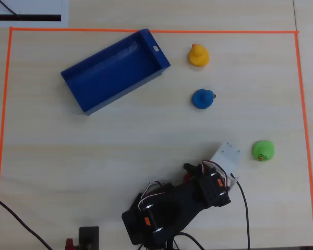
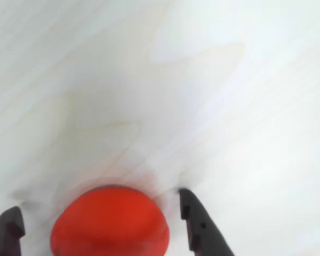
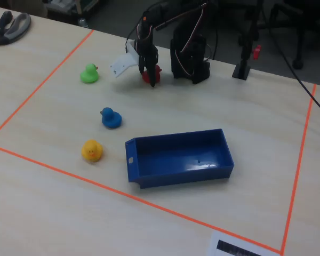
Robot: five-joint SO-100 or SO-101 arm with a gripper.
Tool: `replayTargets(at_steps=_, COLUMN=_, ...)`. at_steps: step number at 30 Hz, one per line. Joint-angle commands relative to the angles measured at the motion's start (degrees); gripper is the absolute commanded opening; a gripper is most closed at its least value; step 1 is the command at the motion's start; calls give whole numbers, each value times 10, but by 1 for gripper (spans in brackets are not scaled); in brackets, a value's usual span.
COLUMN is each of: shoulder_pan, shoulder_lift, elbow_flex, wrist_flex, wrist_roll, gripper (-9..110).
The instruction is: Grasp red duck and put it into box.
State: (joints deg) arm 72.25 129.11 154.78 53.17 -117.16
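Observation:
The red duck sits on the pale wood table between my gripper's two dark fingers, with a small gap on each side. The gripper is open around it. In the overhead view the gripper is at the lower middle and covers most of the duck. In the fixed view the gripper points down at the duck near the arm's base. The dark-blue box lies open and empty at the upper left of the overhead view, far from the gripper; it also shows in the fixed view.
A yellow duck, a blue duck and a green duck stand to the right in the overhead view. Orange tape borders the work area. The arm's base stands behind the gripper.

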Motion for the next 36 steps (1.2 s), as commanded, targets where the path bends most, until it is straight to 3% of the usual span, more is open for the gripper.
replayTargets(at_steps=1, shoulder_pan=13, shoulder_lift=-4, elbow_flex=22, wrist_flex=-23, wrist_roll=-19, gripper=39)
replayTargets(at_steps=15, shoulder_pan=28, shoulder_lift=21, elbow_flex=54, wrist_flex=-50, wrist_roll=-22, gripper=39)
replayTargets(at_steps=36, shoulder_pan=-4, shoulder_lift=174, elbow_flex=53, wrist_flex=77, wrist_roll=45, gripper=39)
